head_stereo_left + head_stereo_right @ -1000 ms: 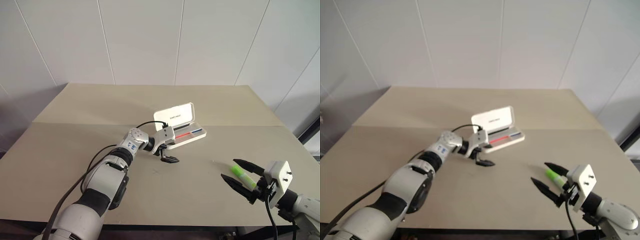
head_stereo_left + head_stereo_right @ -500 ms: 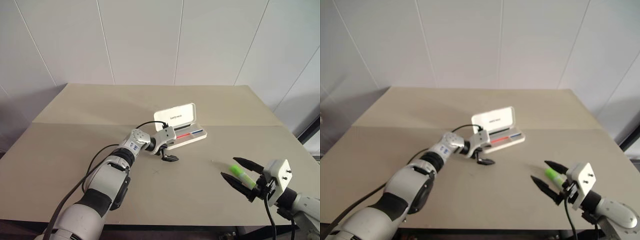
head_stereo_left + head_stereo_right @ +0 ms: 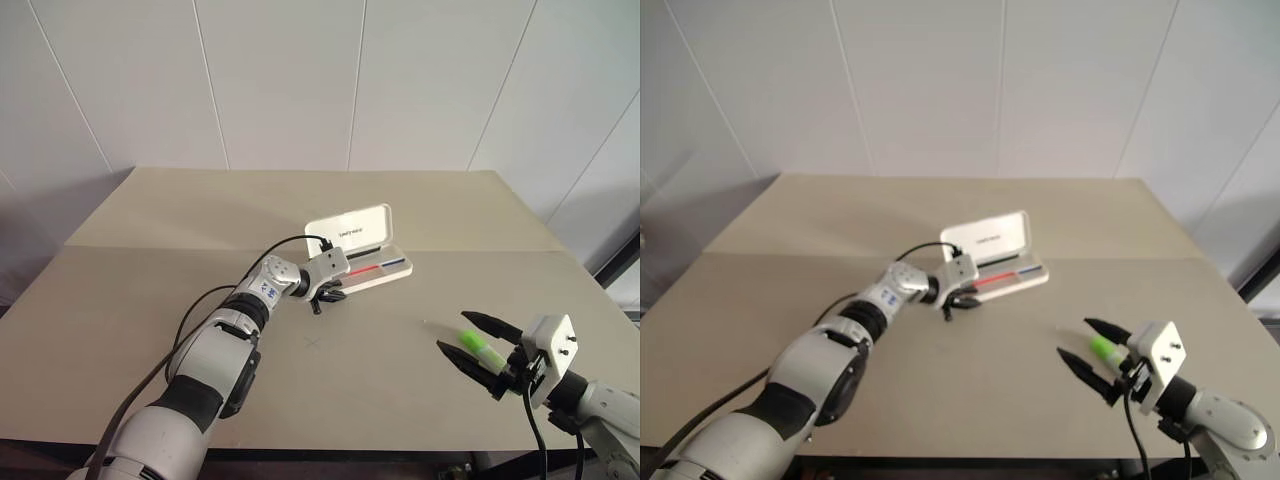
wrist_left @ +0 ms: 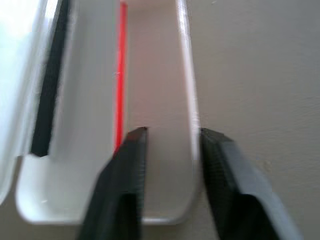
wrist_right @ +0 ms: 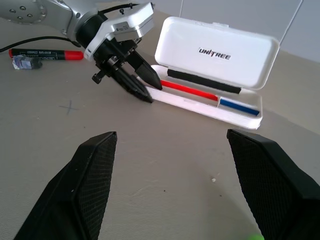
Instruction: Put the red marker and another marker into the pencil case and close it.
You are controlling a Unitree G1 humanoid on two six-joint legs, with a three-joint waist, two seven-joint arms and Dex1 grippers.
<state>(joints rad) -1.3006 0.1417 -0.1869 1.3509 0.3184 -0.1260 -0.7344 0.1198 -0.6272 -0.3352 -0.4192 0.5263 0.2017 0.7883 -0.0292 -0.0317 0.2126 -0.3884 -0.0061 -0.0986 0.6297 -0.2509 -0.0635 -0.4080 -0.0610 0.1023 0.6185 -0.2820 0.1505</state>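
The white pencil case (image 3: 372, 271) lies open at mid-table, its lid (image 5: 217, 52) standing up. Red and blue stripes and a black strip show inside. My left gripper (image 3: 328, 296) is at the case's near left end. Its fingers stand narrowly apart astride the front wall (image 4: 187, 100), one inside the tray and one outside. The red marker (image 5: 47, 53) lies on the table behind my left arm. My right gripper (image 3: 452, 332) is wide open at the near right. The lime-green marker (image 3: 478, 347) lies on the table below its fingers, with neither finger touching it.
A small clear object (image 5: 22, 62) lies beside the red marker's barrel end. The beige table (image 3: 150, 290) stretches back to a white panelled wall. A black cable (image 3: 285, 245) loops over my left wrist near the case.
My left gripper moved from the table in front of the case up to its front wall, and its fingers narrowed from wide open. My right gripper stayed wide open above the table.
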